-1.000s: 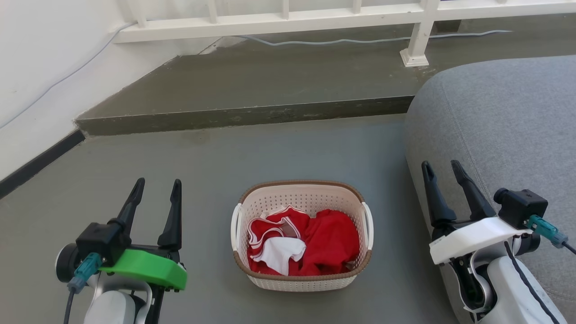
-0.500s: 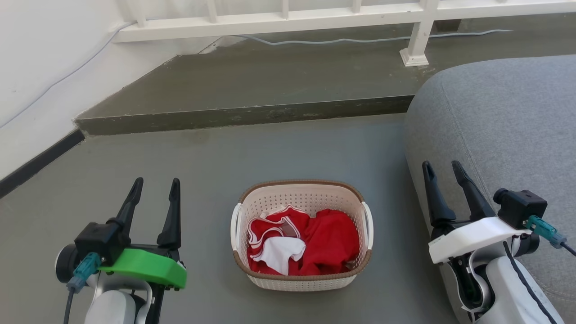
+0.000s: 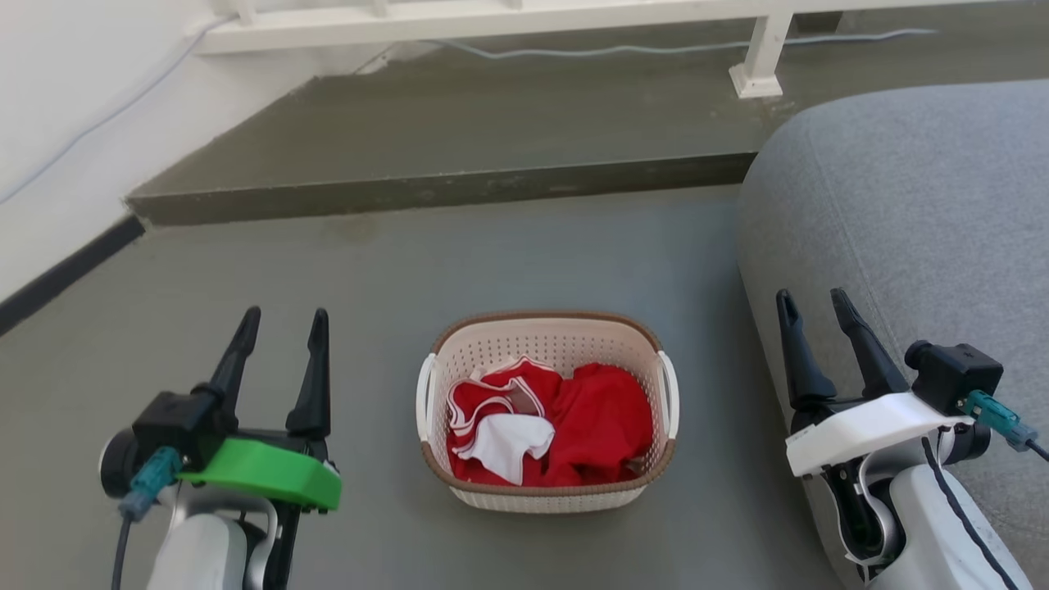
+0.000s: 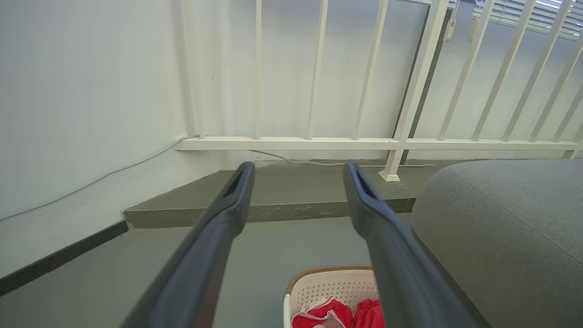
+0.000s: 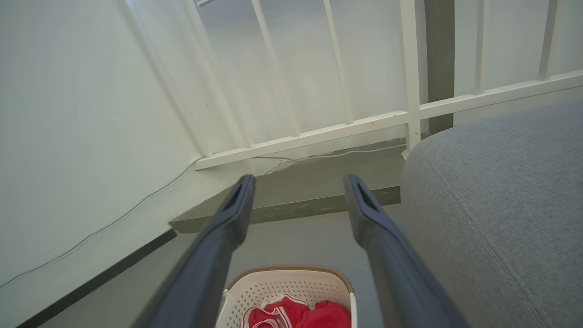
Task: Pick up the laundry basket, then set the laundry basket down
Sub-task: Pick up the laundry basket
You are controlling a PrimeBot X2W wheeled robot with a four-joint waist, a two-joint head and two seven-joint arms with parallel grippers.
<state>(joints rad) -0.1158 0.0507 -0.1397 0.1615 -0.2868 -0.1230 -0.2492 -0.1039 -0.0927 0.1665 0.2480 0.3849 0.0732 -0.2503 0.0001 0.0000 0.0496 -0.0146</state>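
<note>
Green-capped and nearest me, the left gripper (image 3: 286,313) sits low on my left with its two fingers spread apart and nothing between them. The white-capped right gripper (image 3: 811,295) is likewise open and empty, close against the grey sofa (image 3: 901,205). Between them, a little farther out, the basket (image 3: 557,351) stands upright on the floor (image 3: 533,254), with red and white clothes (image 3: 602,422) heaped inside. Each gripper is well apart from the basket's white handles (image 3: 424,385), so I judge the task not yet begun in any real sense: no grasp, no lift, no set-down. Left for me are reaching in to both short sides, closing on the handles, raising the basket level, then lowering it. Beyond it lie bare floor, a low step (image 3: 442,188) and a white railing (image 3: 492,12).
</note>
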